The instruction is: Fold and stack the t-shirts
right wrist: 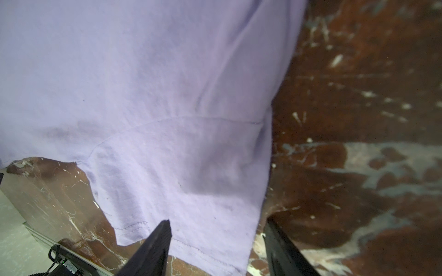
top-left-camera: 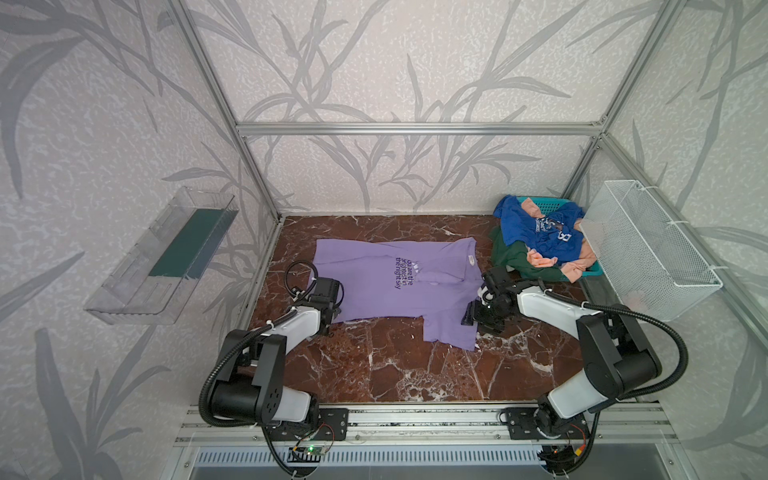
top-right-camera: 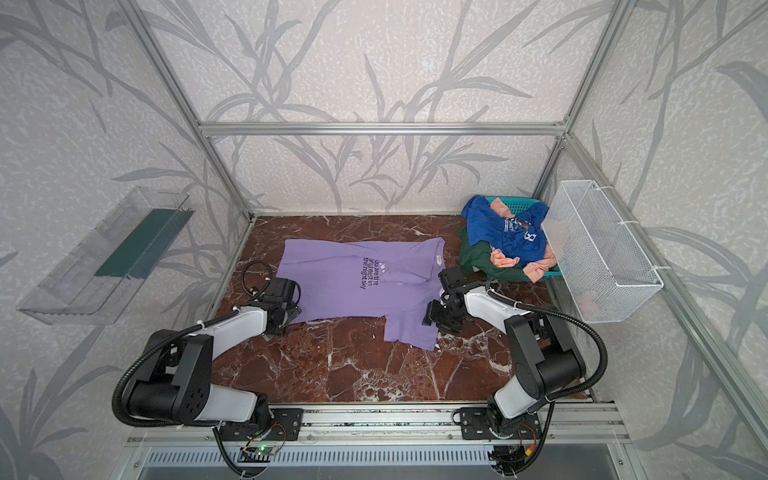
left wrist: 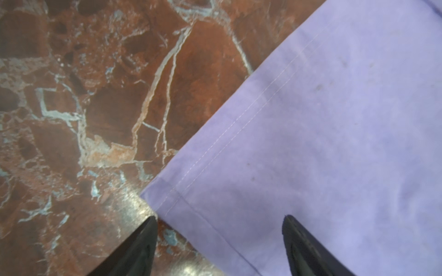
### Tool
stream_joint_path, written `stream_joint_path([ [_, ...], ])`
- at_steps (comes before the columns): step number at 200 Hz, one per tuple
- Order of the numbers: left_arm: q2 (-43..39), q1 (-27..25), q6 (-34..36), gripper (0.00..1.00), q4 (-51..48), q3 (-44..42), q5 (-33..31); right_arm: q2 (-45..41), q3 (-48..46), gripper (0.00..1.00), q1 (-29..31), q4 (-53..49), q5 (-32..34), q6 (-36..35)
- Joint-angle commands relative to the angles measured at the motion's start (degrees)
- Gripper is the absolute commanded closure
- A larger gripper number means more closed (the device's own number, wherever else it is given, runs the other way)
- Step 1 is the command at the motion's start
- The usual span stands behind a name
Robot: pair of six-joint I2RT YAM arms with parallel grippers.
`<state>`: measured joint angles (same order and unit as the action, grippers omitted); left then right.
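A lavender t-shirt (top-left-camera: 365, 291) (top-right-camera: 328, 291) with dark lettering lies spread flat on the marble table (top-left-camera: 395, 365), seen in both top views. My left gripper (top-left-camera: 327, 330) (left wrist: 220, 217) is open at the shirt's near-left hem corner (left wrist: 167, 198); one fingertip is over bare marble, the other over cloth (left wrist: 334, 143). My right gripper (top-left-camera: 469, 318) (right wrist: 217, 219) is open, straddling the edge of the near sleeve (right wrist: 191, 191). Royal blue (top-left-camera: 540, 232), peach (top-left-camera: 540, 261) and dark green (top-left-camera: 515, 257) t-shirts lie heaped in a teal basket (top-left-camera: 592, 272) at the back right.
A white wire basket (top-left-camera: 648, 249) hangs on the right frame, close above the heap. A clear plastic tray (top-left-camera: 166, 253) is fixed to the left wall. Aluminium posts fence the table, and bare marble lies in front of the shirt.
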<state>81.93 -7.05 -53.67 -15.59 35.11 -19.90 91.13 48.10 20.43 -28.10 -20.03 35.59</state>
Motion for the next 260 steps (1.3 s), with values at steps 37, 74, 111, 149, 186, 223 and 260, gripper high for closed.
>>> stream_joint_path([
  [37,3.9,1.1,-3.8,0.30,2.9,1.3,0.4,1.2,0.7,0.39,0.2,-1.0,-0.3,0.1],
  [74,6.0,1.5,-3.7,0.44,1.5,2.3,4.1,1.1,0.1,0.39,0.2,-1.2,-0.4,0.3],
  [111,6.2,1.6,-2.9,0.63,1.3,2.7,4.4,1.2,-0.3,0.42,0.2,-0.9,-0.3,0.4],
  [149,7.1,1.6,-0.8,0.96,0.7,3.8,5.1,1.2,-0.4,0.67,0.3,-0.1,-0.3,0.3],
  [186,7.0,1.6,0.4,1.00,-0.5,4.4,5.0,1.8,-0.5,0.87,0.4,1.4,-2.4,0.5],
  [223,5.7,1.5,2.0,1.00,-1.9,4.8,5.6,1.5,0.3,1.00,0.4,0.6,-2.3,1.6],
  [260,4.1,1.5,4.4,1.00,-4.0,6.1,6.1,-0.8,1.7,1.00,0.4,-1.7,-1.5,2.4],
])
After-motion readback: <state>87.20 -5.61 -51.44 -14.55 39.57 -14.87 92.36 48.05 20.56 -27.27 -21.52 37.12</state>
